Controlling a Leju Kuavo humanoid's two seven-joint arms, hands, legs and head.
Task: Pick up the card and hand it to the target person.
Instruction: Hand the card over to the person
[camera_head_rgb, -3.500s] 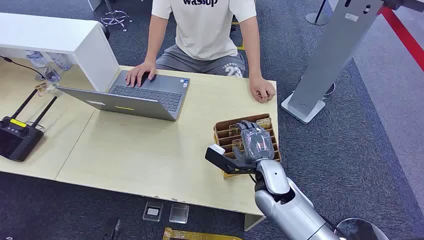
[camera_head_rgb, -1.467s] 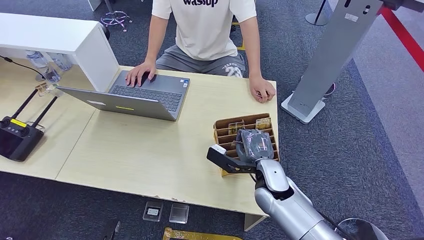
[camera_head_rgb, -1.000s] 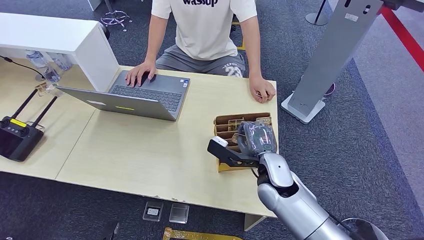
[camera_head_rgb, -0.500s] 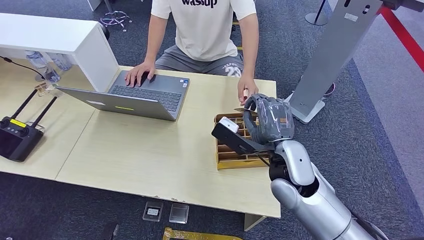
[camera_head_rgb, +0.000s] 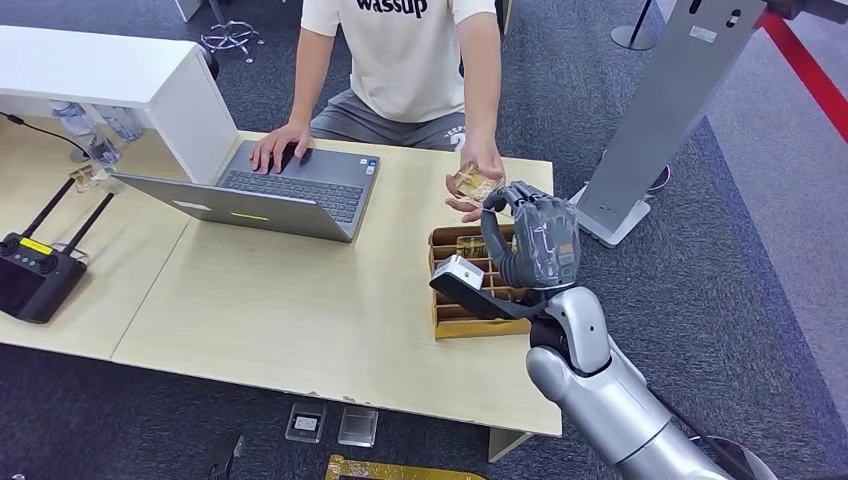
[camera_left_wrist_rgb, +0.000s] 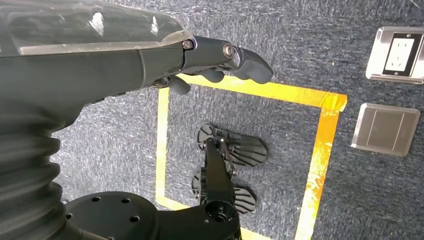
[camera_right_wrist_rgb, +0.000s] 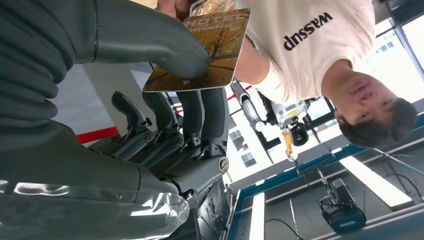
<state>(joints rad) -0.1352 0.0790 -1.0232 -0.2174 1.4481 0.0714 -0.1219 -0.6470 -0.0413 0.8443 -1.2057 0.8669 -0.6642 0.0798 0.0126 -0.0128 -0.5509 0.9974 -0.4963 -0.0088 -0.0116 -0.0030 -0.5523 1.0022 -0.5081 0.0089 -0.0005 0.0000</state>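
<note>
silver arm (camera_head_rgb: 610, 410), dark grey hand (camera_head_rgb: 535, 245)

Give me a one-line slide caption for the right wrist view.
Robot's right hand pinches a printed card while the person's hand takes hold of its far edge.

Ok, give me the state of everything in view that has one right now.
Right hand: raised, pinching the card.
Card: held by the thumb, person's hand also touching it.
Left hand: hanging, holds nothing.
Laptop: open.
Card box: on the table, cards still inside.
</note>
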